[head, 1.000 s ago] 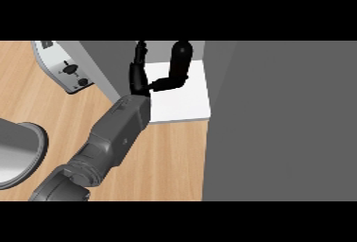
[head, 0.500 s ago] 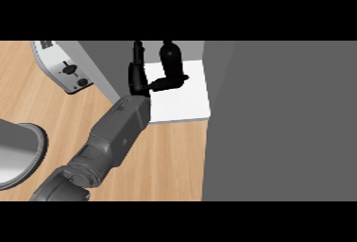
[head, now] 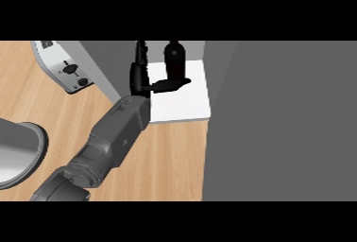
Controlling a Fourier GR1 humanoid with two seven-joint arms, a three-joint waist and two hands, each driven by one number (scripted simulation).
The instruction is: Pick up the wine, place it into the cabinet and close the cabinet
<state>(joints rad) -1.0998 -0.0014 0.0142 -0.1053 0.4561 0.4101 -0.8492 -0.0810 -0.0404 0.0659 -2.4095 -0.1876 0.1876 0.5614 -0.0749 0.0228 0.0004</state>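
— Left hand (head: 148, 86) is the only hand we see; one grey forearm (head: 115, 137) runs up to it from the bench's near-left corner. Its fingers (head: 140, 64) stand straight and its thumb (head: 171, 85) sticks out sideways, so we call it spread.
— And the wine (head: 174, 59)?
— One dark bottle, upright on the cabinet's white shelf (head: 191, 101) at the bench's far edge. The thumb meets its lower end, and a strip of white shows between the bottle and the fingers.
— What else do we count?
— One toaster (head: 61, 71) at the far-left corner, with two dark knobs, and one round metal vessel (head: 17, 151) cut by the left edge.
— The surface?
— We see a bench (head: 167, 156) of pale wood with a fine grain. One broad, plain grey panel (head: 286, 118) covers its right side; we cannot tell whether that is the cabinet's door.
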